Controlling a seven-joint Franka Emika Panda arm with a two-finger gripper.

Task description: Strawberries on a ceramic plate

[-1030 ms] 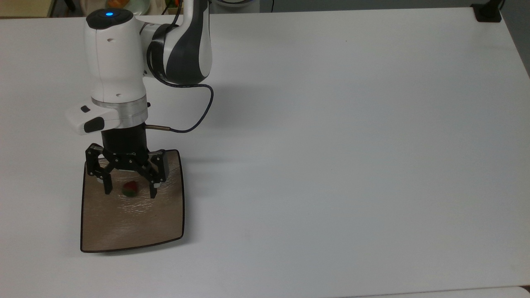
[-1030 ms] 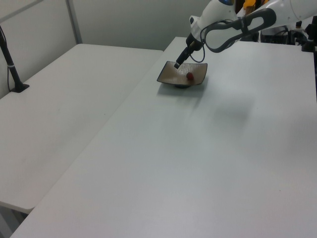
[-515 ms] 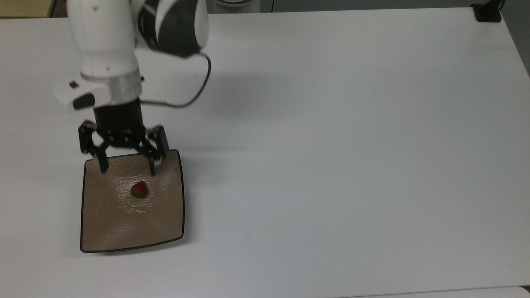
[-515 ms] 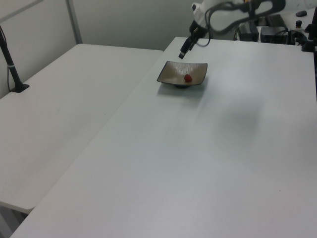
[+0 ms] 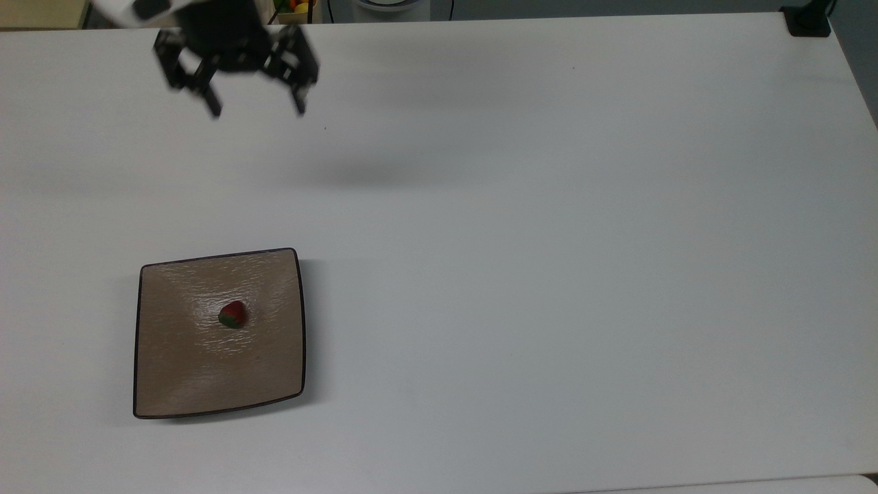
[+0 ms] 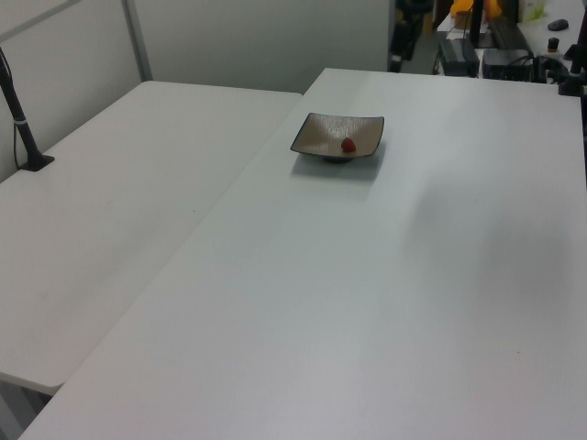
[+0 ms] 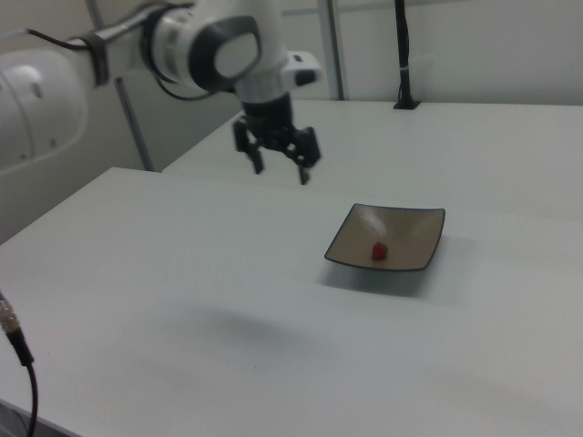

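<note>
Your bench [image 5: 549, 240] is white and mostly bare. The plate [image 5: 171, 384] sits near the top view's left, with the strawberry [image 5: 232, 314] resting around its middle, so placement looks done. The end effector [image 5: 255, 110] hangs high, well apart, fingers wide and holding nothing. I'd just retreat smoothly and avoid swinging low over the plate.

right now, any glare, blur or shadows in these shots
Top view: a pale sheen on the plate around the strawberry, the gripper smeared by motion, a soft shadow on the table. Right view: glare on the plate's far corner, a faint shadow on the near tabletop.
</note>
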